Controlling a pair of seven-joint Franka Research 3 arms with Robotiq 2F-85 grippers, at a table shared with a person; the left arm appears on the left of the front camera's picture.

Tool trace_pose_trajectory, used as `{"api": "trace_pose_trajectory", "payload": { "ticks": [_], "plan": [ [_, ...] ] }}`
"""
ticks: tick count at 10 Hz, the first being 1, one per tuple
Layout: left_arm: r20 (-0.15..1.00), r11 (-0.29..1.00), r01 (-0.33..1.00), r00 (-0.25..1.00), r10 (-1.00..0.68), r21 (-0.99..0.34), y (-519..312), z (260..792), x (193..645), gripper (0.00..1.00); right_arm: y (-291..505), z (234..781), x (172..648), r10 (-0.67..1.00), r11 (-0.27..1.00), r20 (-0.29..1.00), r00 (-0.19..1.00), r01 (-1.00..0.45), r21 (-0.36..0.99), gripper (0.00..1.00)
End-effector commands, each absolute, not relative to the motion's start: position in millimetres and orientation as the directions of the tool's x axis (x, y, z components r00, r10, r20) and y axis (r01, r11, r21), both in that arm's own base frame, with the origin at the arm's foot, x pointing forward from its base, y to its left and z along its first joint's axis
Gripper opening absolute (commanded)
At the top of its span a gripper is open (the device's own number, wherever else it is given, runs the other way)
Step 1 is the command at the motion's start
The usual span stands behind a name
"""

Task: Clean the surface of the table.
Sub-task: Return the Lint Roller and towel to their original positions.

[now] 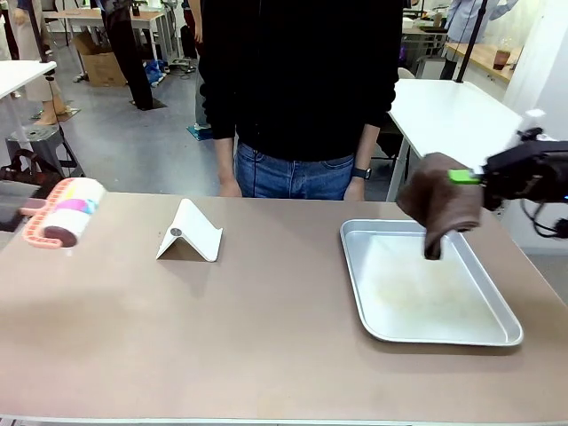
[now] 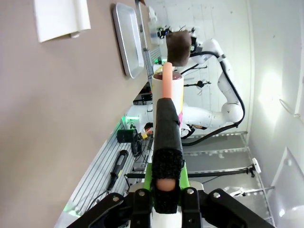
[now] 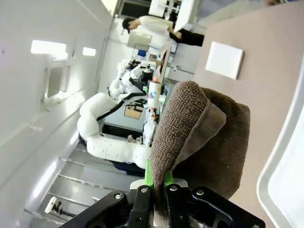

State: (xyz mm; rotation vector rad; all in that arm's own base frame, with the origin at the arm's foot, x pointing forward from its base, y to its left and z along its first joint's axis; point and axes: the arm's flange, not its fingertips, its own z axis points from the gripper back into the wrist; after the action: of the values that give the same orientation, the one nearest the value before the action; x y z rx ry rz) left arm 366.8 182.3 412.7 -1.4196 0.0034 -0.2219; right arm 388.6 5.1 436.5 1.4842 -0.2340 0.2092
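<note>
Front view: the table (image 1: 266, 337) runs across the whole width, and a person (image 1: 302, 89) stands at its far edge. A roller (image 1: 67, 213) with a pink handle shows at the left edge, near the far-left corner. It is held clear of the top. A white stand (image 1: 189, 232) rests left of the middle, toward the far edge. A tray (image 1: 506, 335) lies on the right half. The right gripper (image 1: 466, 177) comes in over the far-right corner. It is clamped on a brown cloth (image 1: 439, 204), which hangs above the tray's far edge.

Left wrist view: the left gripper (image 2: 166, 109) is closed narrow on the roller's (image 2: 167, 88) handle, with the roll standing past the fingertips. The table (image 2: 47, 123) fills the left side, with the stand (image 2: 61, 16) and tray (image 2: 127, 38) on it. Farther off, the cloth (image 2: 178, 47) hangs from the other arm.

Right wrist view: the right gripper (image 3: 157, 176) pinches a fold of the cloth (image 3: 204, 137) between its green pads. The table (image 3: 266, 71) lies at upper right and carries the stand (image 3: 224, 59). The tray's (image 3: 273, 171) rim curves in at lower right. The roller (image 3: 153, 95) shows far off by the other arm.
</note>
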Motion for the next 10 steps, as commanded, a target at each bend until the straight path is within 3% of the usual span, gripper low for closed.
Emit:
{"api": "trace_pose_trajectory", "payload": {
  "ticks": [1,5,7,8,10],
  "plan": [
    [0.146,0.201,0.161,0.985,-0.088,-0.966,132,428,369,0.22,66,435,400,-0.029,0.075,0.313,0.949,-0.31,0.948,0.07],
    [0.134,0.294,0.125,0.991,0.011,-0.948,58,428,397,0.22,145,407,415,0.055,0.088,0.303,0.952,-0.306,0.948,0.07],
    [0.148,0.299,0.148,0.989,-0.023,-0.943,69,428,394,0.22,117,407,411,0.098,0.027,0.264,0.96,-0.267,0.963,0.07],
    [0.148,0.299,0.148,0.989,-0.023,-0.943,69,428,394,0.22,148,404,405,0.07,0.099,0.271,0.96,-0.277,0.956,0.07],
    [0.148,0.299,0.148,0.989,-0.023,-0.943,69,428,394,0.22,148,404,405,0.07,0.099,0.271,0.96,-0.277,0.956,0.07]
  ]
}}
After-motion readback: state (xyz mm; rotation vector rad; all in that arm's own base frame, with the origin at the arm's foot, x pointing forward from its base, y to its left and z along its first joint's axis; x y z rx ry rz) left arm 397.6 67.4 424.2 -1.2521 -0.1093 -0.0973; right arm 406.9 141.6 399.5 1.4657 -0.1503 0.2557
